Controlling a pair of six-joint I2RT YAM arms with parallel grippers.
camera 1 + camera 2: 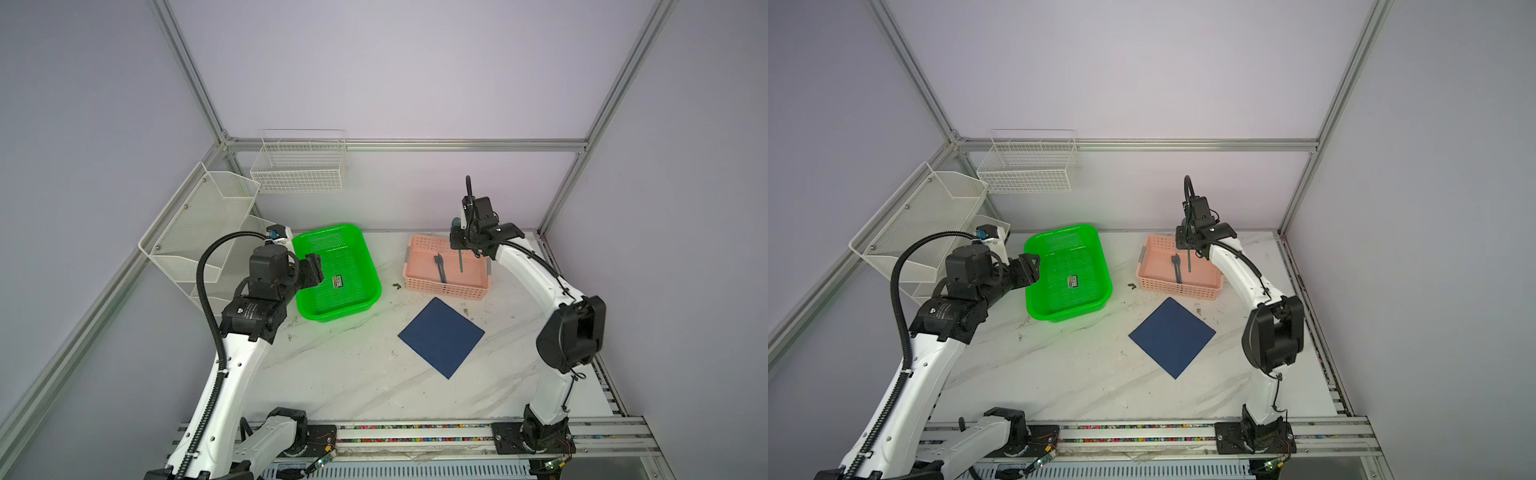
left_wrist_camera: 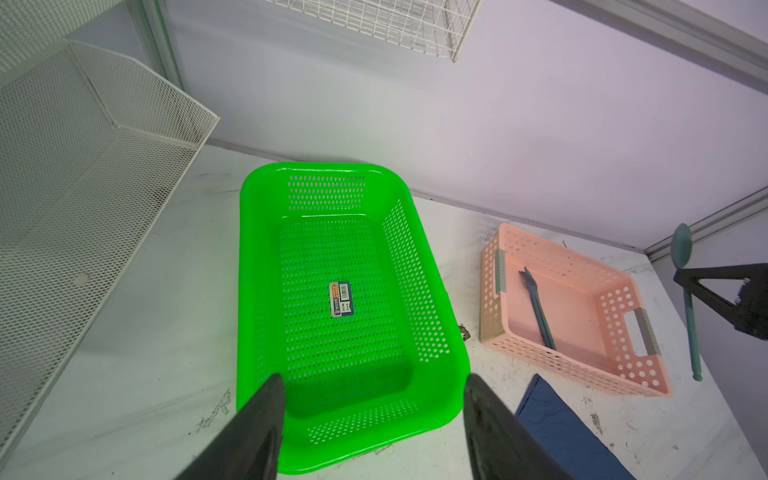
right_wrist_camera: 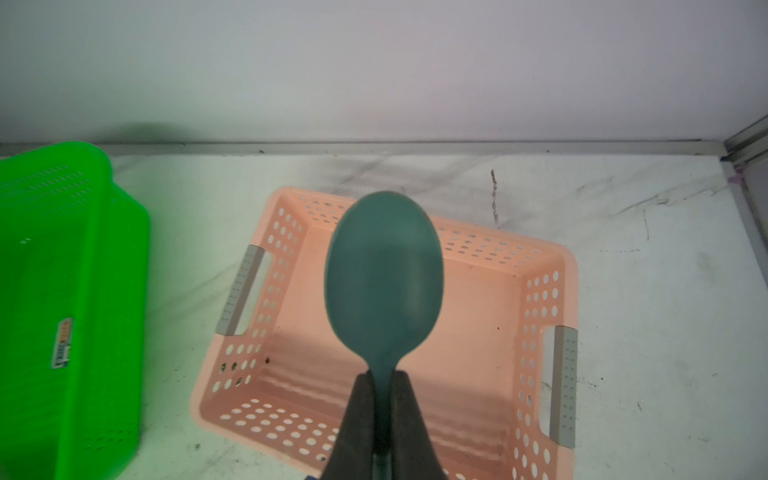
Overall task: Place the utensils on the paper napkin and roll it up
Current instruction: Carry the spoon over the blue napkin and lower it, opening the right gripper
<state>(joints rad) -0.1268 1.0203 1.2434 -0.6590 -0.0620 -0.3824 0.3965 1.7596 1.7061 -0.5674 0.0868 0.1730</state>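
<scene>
My right gripper [image 3: 384, 374] is shut on the neck of a teal spoon [image 3: 384, 282], held above the pink basket [image 3: 557, 266]. In a top view the spoon's handle [image 1: 460, 262] hangs down from that gripper [image 1: 458, 243] into the basket. A teal fork [image 1: 440, 268] lies inside the pink basket [image 1: 446, 289]; the fork [image 2: 537, 307] also shows in the left wrist view. The navy paper napkin [image 1: 441, 336] lies flat on the table in front of the basket, bare. My left gripper [image 2: 374, 382] stands open and holds nothing at the green basket's near left rim [image 1: 332, 313].
A small printed label [image 1: 339, 282] lies in the green basket. A white wire basket [image 1: 299, 166] hangs on the back wall. A white mesh shelf [image 1: 199, 220] stands at the left. Marble tabletop [image 1: 353, 374] stretches in front of the baskets.
</scene>
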